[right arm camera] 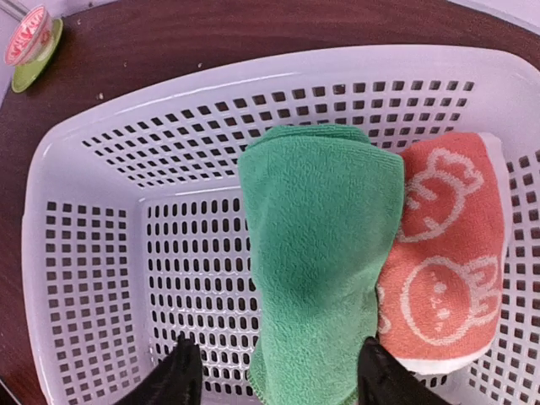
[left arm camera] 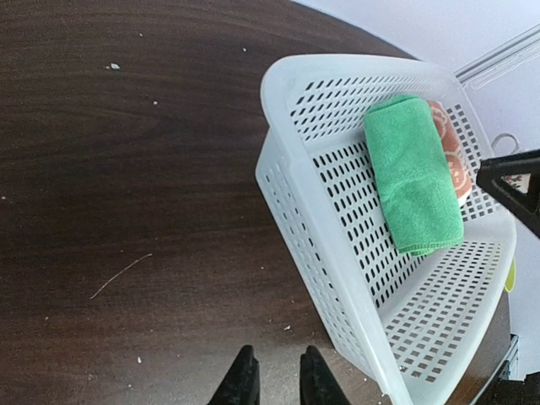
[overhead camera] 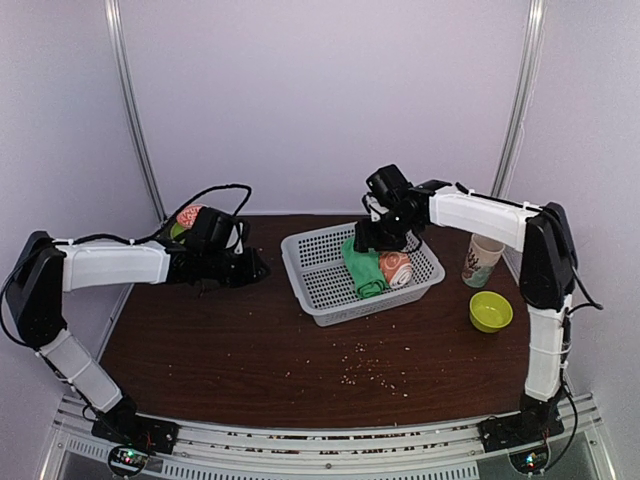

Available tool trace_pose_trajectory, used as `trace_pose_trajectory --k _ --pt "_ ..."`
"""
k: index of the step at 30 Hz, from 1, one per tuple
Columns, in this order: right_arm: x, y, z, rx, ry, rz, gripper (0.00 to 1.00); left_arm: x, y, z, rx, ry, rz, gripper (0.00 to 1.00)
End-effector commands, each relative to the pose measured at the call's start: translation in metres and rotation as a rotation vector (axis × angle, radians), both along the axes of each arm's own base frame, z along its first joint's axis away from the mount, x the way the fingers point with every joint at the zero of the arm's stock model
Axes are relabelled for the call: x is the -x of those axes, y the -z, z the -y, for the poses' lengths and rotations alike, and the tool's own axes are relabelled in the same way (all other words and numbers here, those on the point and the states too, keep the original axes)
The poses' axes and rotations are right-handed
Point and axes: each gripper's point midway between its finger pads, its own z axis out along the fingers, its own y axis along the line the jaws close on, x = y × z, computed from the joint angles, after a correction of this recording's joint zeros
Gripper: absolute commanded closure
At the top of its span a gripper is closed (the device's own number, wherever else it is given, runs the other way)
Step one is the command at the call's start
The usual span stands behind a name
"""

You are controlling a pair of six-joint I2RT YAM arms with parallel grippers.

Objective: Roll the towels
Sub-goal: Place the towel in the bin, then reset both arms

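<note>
Both towels lie rolled side by side in a white perforated basket (overhead camera: 318, 285). The plain green towel (overhead camera: 362, 268) (right arm camera: 316, 253) (left arm camera: 412, 181) is on the left. The peach-orange bunny towel (overhead camera: 397, 268) (right arm camera: 447, 253) (left arm camera: 453, 164) is on its right, touching it. My right gripper (overhead camera: 385, 238) (right arm camera: 278, 378) hangs over the basket, open wide; its fingertips (right arm camera: 179, 375) straddle the near end of the green roll, one by the seam with the peach roll. My left gripper (overhead camera: 255, 268) (left arm camera: 277, 375) hovers well above the table left of the basket (left arm camera: 337, 245), a narrow empty gap between its fingers.
A paper cup (overhead camera: 483, 260) and a lime-green bowl (overhead camera: 491, 311) stand right of the basket. A pink-topped item on a green dish (overhead camera: 185, 218) (right arm camera: 29, 38) sits at the back left behind my left arm. Crumbs (overhead camera: 370, 370) dot the dark wooden table.
</note>
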Motion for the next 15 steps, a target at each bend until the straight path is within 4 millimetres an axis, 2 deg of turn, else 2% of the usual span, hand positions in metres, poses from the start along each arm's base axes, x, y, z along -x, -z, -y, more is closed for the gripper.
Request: trace_pose_trajectory --k 1,4,6,8,10,13,15 --pt "0.014 -0.111 0.019 -0.21 0.054 0.329 0.29 0.007 -0.04 -0.026 -0.014 -0.053 0.113 0.81" --pt "0.05 -0.151 0.059 -0.229 0.117 0.473 0.2 0.019 -0.056 -0.057 -0.097 -0.122 0.154 0.79" --pt "0.076 -0.163 0.095 -0.212 0.195 0.554 0.15 0.031 -0.067 -0.08 -0.152 -0.166 0.179 0.75" --pt "0.102 -0.168 0.134 -0.212 0.295 0.629 0.01 0.045 -0.077 -0.101 -0.186 -0.208 0.208 0.72" --pt "0.127 -0.164 0.168 -0.234 0.385 0.673 0.0 0.057 -0.085 -0.121 -0.2 -0.251 0.241 0.66" --pt "0.159 -0.153 0.208 -0.281 0.488 0.721 0.0 0.076 -0.09 -0.156 -0.223 -0.365 0.28 0.42" --pt "0.171 -0.138 0.223 -0.285 0.524 0.73 0.0 0.087 -0.092 -0.174 -0.233 -0.418 0.31 0.35"
